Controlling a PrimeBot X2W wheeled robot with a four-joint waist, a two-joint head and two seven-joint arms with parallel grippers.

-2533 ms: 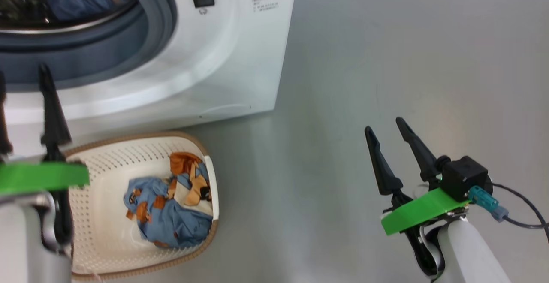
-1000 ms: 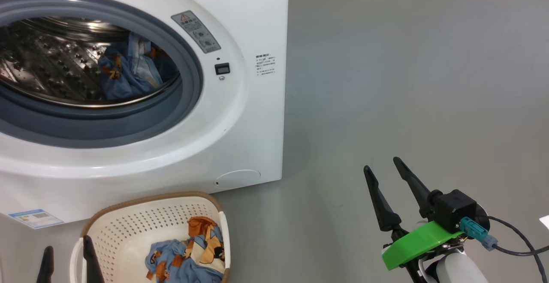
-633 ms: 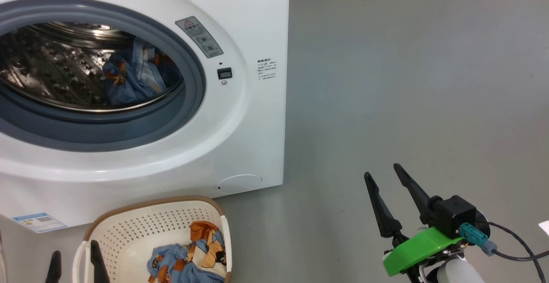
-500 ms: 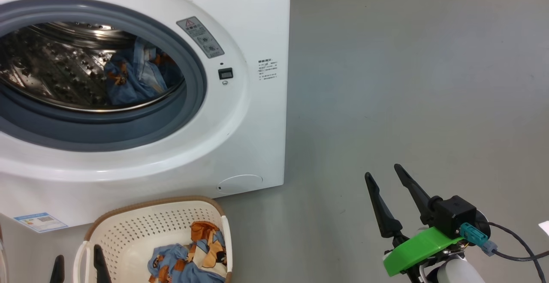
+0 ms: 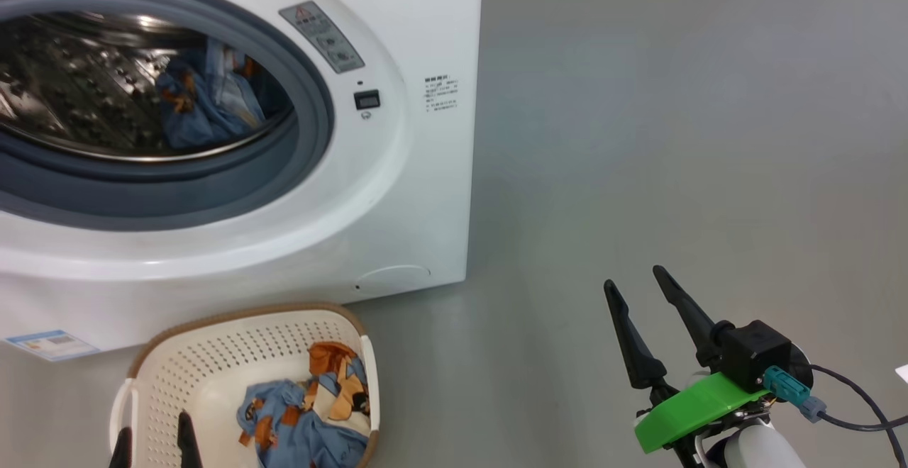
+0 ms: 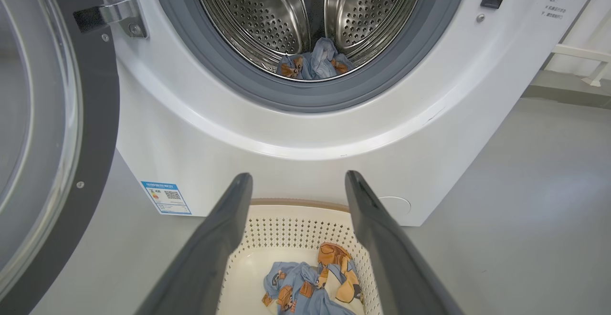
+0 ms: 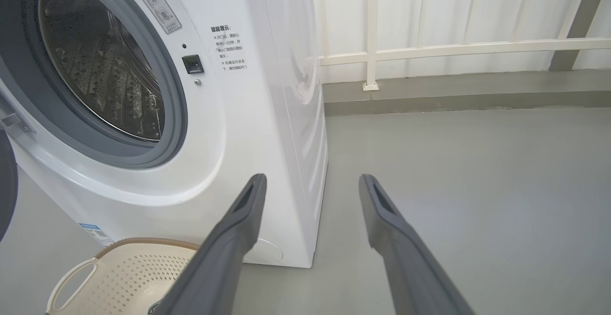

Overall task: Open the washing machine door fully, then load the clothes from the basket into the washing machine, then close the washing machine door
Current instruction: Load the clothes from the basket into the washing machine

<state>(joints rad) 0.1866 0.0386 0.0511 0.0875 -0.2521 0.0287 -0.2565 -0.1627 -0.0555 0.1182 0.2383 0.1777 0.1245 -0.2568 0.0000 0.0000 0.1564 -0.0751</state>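
Hovering over the basket (image 5: 213, 333) at 7 o'clock of the head view, the left gripper (image 6: 298, 176) has its jaws spread wide and empty, pointed nearly level toward the washing machine's front, with the clothes (image 6: 310, 286) bunched toward the basket's 3 o'clock side; the open jaws suit a reach for the next pick. One garment (image 6: 312, 62) of the same print lies at the 6 o'clock lip of the drum (image 6: 267, 14), so loading looks partly done. The washing machine door (image 6: 95, 114) is swung out at 9 o'clock in the left wrist view, leaving the mouth of the washing machine (image 5: 397, 191) free. The right gripper (image 5: 633, 278), jaws also apart and holding nothing, is parked over bare floor (image 5: 674, 135) at 4 o'clock, well apart from the basket, probably to keep out of the left arm's path.
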